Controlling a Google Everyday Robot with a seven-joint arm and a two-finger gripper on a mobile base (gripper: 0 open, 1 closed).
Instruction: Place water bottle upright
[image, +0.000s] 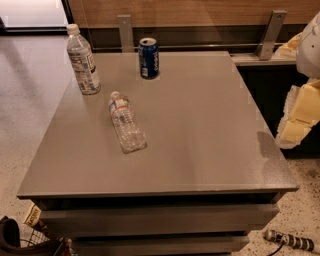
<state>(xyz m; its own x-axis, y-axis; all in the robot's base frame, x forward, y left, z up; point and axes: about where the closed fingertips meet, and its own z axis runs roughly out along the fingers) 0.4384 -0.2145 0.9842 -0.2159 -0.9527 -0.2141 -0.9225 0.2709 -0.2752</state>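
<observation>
Soft sheen; jaws bright at right

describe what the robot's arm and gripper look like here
Only part shows, at the right edge of the view. The arm is a smooth, rounded white shell. Below it, the gripper is built of blocky pale yellow segments with whitish edges, beside the grey table's right side. No cables or markings can be made out.

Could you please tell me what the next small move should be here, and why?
Probably move the gripper, which is beyond the table's right edge, leftward over the water bottle. The bottle lies on its side left of centre, cap towards the far edge, with nothing holding it, so it needs grasping before it can stand.
</observation>
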